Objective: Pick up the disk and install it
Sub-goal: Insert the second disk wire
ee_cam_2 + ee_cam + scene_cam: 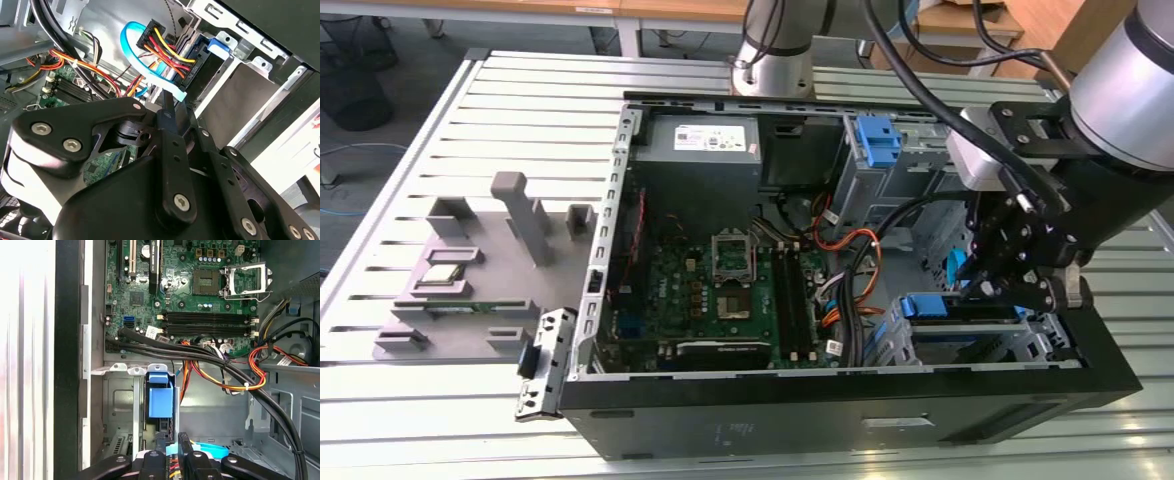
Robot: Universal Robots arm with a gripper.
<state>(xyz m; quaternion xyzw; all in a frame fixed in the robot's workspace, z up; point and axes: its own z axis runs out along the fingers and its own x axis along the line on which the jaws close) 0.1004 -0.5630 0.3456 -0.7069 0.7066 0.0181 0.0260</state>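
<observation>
gripper over the drive cage inside the open computer case

the gripper (1007,285) hangs at the corner of the computer case (854,400) toward the exterior view's right, just above the grey drive cage (987,345) with its blue bracket (927,307). in the first wrist view the jaws stand close together around a light blue cable (210,447) beside the bracket (161,397); whether they pinch it, i cannot tell. the disk cannot be made out for certain; a dark slab shows edge-on in the cage under the bracket. orange and black cables (847,265) cross beside the motherboard (720,290). the case lies on a slatted table (480,130), with a grey fixture (467,280) near its edge on the exterior view's left.
</observation>
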